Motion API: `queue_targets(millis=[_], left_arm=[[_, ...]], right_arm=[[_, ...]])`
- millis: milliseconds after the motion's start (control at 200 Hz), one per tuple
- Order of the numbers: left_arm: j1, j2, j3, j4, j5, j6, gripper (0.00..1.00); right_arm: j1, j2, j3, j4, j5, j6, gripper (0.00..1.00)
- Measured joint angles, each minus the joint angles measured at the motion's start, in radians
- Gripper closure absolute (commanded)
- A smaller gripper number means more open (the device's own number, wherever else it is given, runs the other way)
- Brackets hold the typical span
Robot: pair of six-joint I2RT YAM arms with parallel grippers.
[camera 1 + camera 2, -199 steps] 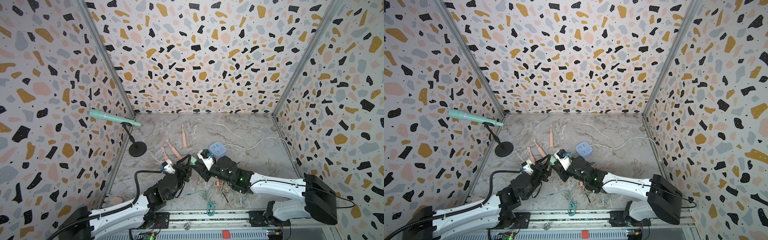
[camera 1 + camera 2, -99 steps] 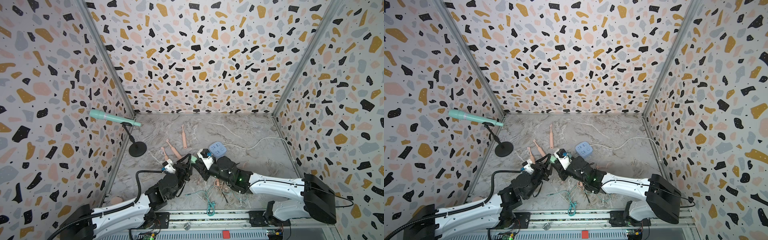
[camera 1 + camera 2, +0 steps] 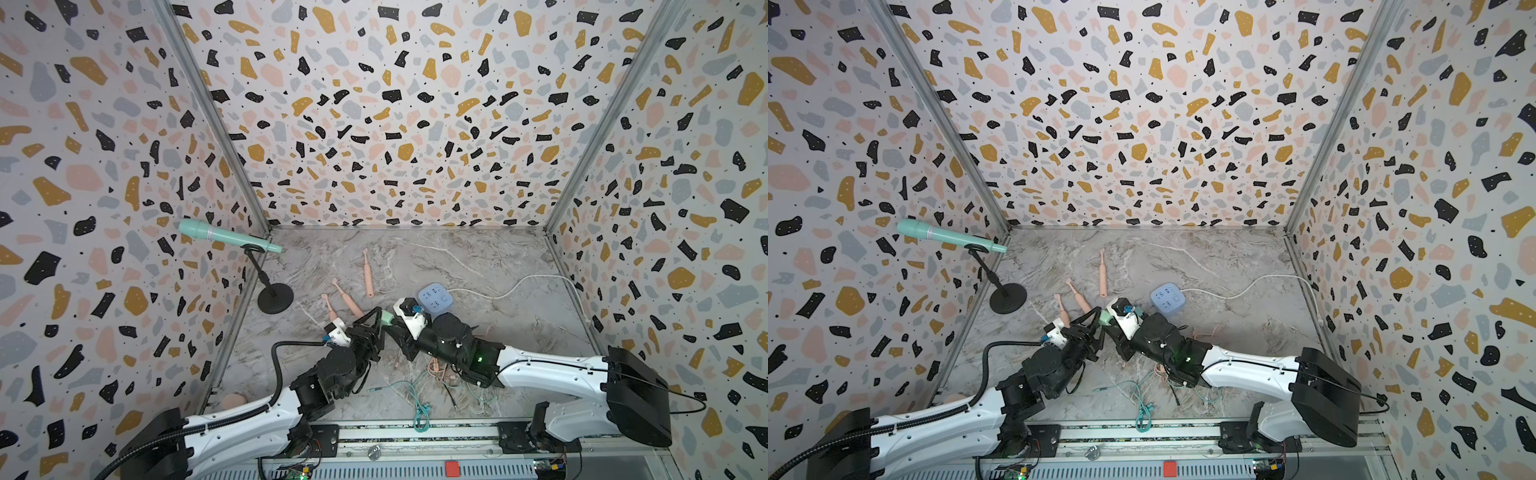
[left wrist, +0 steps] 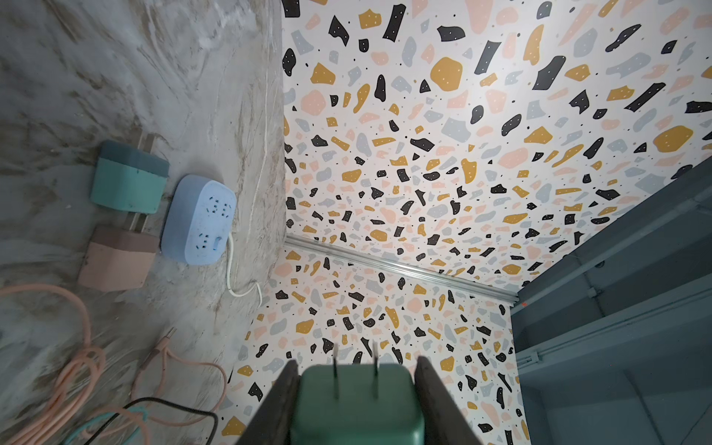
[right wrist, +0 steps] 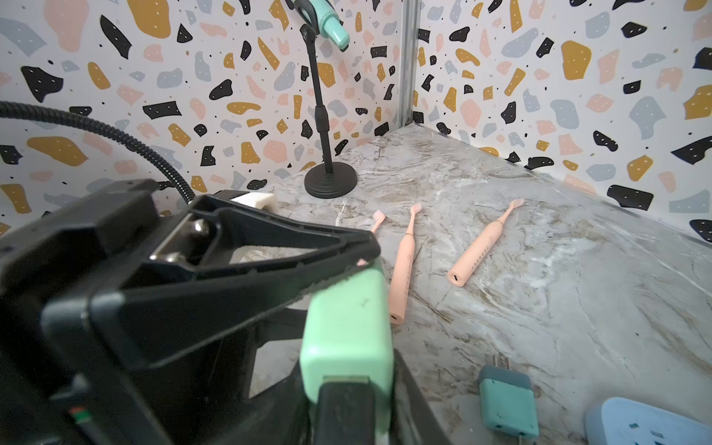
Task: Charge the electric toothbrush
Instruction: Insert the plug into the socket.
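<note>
1. In both top views, three pink plastic electric toothbrushes (image 3: 368, 276) lie on the grey marble table (image 3: 519, 332).
2. Left wrist: my left gripper (image 4: 356, 366) clamps a green square charger adapter (image 4: 356, 408), with the prongs kept free.
3. Right wrist: my right gripper (image 5: 346, 427) grasps a black cable plug (image 5: 345, 400) at its port, I think to join them.

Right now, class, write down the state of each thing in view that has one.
green adapter: clamped in left gripper, prongs bare
USB plug: in right gripper, at green adapter's port
power strip: sockets empty
toothbrushes: lying flat, visible ports empty
teal adapter: lying unplugged
pink adapter: lying unplugged
</note>
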Motion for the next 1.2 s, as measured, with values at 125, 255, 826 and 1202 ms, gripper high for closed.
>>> queue_targets(millis=[125,255,826,1202], left_arm=[[0.0,-0.003,0.0,-0.003,0.0,0.0,1.0],[0.0,-0.017,0.0,-0.024,0.001,0.002,0.41],[0.416,-0.118,0.387,-0.69,0.103,0.458,0.0],[0.489,0.037,0.493,-0.947,0.214,0.809,0.0]], right_arm=[[0.0,0.0,0.0,0.0,-0.004,-0.003,1.0],[0.0,-0.002,0.0,-0.005,0.0,-0.001,1.0],[-0.449,0.172,0.419,-0.636,0.03,0.008,1.0],[-0.526,0.566,0.773,-1.067,0.103,-0.139,1.0]])
